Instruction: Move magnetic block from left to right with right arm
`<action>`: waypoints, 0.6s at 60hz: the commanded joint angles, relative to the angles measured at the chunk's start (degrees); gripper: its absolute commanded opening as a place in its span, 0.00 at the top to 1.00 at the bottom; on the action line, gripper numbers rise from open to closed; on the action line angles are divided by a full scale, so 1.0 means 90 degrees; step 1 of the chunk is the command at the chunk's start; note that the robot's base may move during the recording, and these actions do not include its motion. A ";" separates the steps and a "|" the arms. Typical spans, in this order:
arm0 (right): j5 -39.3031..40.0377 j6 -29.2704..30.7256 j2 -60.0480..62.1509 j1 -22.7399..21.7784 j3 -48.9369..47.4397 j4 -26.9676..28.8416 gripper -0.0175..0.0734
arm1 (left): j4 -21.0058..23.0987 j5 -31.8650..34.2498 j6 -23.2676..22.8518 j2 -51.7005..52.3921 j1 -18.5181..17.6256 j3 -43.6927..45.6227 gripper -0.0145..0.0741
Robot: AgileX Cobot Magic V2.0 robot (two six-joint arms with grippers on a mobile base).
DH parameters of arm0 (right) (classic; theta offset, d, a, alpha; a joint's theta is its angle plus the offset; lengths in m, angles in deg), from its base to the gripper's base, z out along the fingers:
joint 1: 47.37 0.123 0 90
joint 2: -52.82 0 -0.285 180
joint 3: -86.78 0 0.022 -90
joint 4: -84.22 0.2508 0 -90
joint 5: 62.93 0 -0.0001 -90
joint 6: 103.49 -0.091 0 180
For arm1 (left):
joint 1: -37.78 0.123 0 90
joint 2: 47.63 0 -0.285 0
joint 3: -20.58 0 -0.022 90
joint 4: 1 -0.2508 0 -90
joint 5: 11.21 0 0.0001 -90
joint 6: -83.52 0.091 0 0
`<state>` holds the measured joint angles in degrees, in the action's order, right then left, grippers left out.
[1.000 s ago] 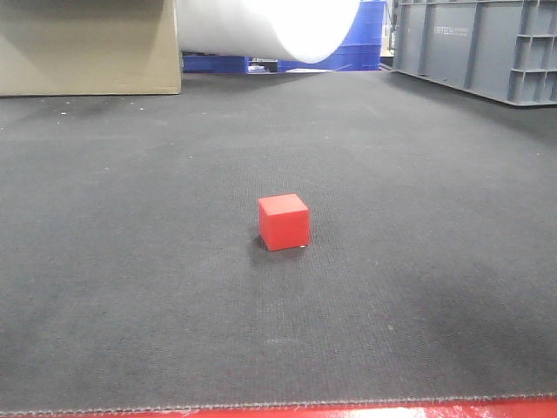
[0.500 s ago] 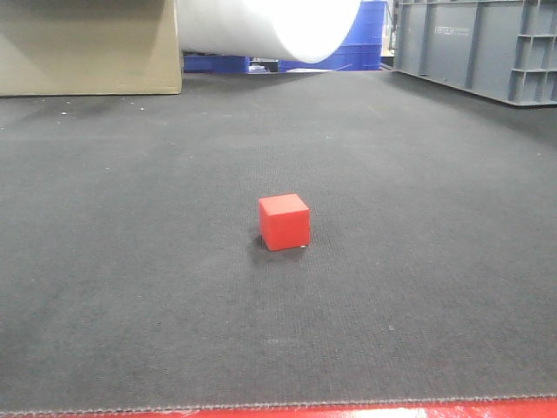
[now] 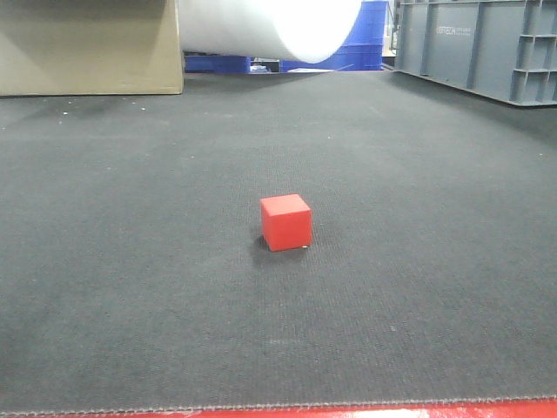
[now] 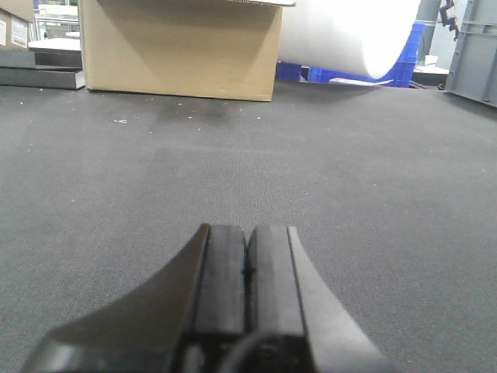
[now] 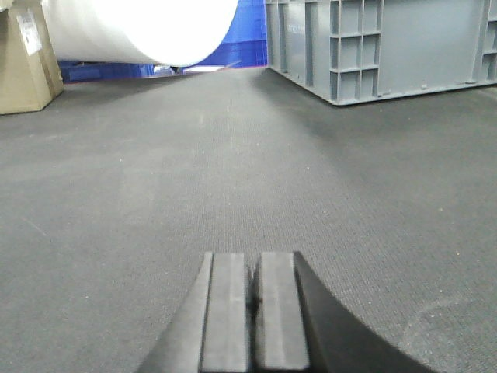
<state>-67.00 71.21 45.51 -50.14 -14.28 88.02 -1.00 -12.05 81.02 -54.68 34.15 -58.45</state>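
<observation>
Your right gripper [image 5: 250,318] sits low over the bench [image 5: 233,179] with its two dark fingers pressed together and nothing between them. From its own camera the magnetic block is not visible; ahead lies only bare grey mat, with a grey crate [image 5: 388,47] at the far right and a white roll [image 5: 140,31] beyond. Your left gripper [image 4: 247,287] is likewise closed and empty, facing a cardboard box [image 4: 178,47] at the far edge.

The magnetic block [image 3: 285,222] shows only in the front view: a small red cube resting flat on the dark mat, near the middle of that picture, well apart from everything else, with one vertical edge turned slightly toward the camera. Neither arm appears in that view, so you cannot judge from here how near the right gripper is to it.

Expect the cube to be light and rigid, with smooth matte faces that should give fair friction but no give. Take it across two opposite side faces, fingers square to them and centred, not corner to corner, or it will likely twist out. You will need to open the right gripper before you come down over it. If it is magnetic, watch for it clinging to a metal finger on release.
</observation>
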 commanded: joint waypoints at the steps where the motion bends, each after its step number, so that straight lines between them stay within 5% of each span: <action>1: 0.0611 0.0061 0.0130 -0.0039 -0.0030 -0.0042 0.73 | 0.0000 0.0575 -0.0023 0.0092 -0.0003 -0.0054 0.97; 36: 0.0555 0.0061 0.0130 -0.0039 -0.0030 -0.0042 0.73 | 0.0000 0.0575 -0.0023 0.0092 -0.0003 -0.0054 0.97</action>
<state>-67.00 71.21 45.51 -50.14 -14.28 88.02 -1.00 -12.05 81.02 -54.68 34.15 -58.45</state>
